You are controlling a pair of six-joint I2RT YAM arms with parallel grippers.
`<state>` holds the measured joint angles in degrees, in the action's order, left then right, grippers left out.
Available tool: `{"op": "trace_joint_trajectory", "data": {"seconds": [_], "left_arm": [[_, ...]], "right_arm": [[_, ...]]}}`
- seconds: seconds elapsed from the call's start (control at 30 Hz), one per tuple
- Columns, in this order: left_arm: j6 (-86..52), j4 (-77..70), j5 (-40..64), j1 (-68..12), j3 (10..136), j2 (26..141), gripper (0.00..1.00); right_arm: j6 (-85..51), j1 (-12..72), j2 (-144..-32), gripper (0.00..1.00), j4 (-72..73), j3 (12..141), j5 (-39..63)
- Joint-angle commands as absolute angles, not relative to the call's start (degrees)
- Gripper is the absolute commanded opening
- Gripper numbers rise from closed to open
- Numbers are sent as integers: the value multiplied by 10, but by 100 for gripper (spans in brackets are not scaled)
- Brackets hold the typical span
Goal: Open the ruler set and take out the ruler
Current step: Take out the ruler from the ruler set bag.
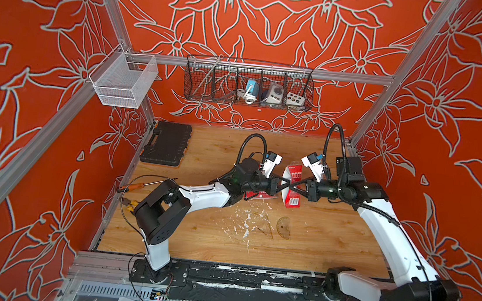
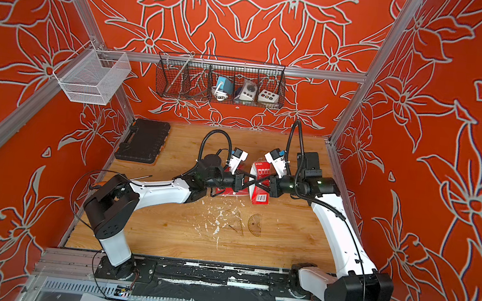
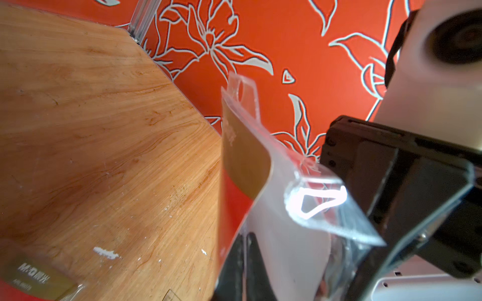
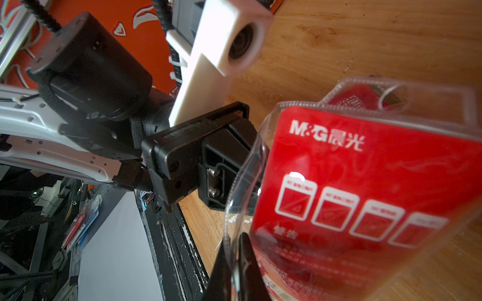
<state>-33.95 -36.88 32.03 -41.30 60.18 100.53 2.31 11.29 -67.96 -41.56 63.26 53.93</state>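
Clear glossy plastic ruler set (image 1: 292, 198) bows, red-backed.

Red ruler set (image 1: 294, 175) in clear plastic sleeve, upright and bowed, over mid-table (image 1: 193, 244)

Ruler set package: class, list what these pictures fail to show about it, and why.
- Ruler: in no view; the red card of the ruler set package screens the contents.
- Card's small print: blurred, right wrist view.
- Package's lower end: cut off by the frame edge, both wrist views.
- Second red pack: mostly under the left arm, both top views.
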Motion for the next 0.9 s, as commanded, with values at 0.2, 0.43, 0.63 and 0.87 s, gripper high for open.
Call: {"op": "trace_joint_trajectory", "data": {"seconds": [0.2,0.43,0.63,0.87], "left_arm": [[-337,-366,308,-405,588,973,1],[-322,-341,300,-404,589,949,0],[-306,-299,296,-396,591,916,0],[-289,-233,318,-380,583,882,0]], "right_arm": [[33,113,-671,0,-405,635,528],[26,112,-671,0,-396,628,487],[8,110,-672,0,-369,608,459],[-19,103,-671,0,-325,589,435]]}}
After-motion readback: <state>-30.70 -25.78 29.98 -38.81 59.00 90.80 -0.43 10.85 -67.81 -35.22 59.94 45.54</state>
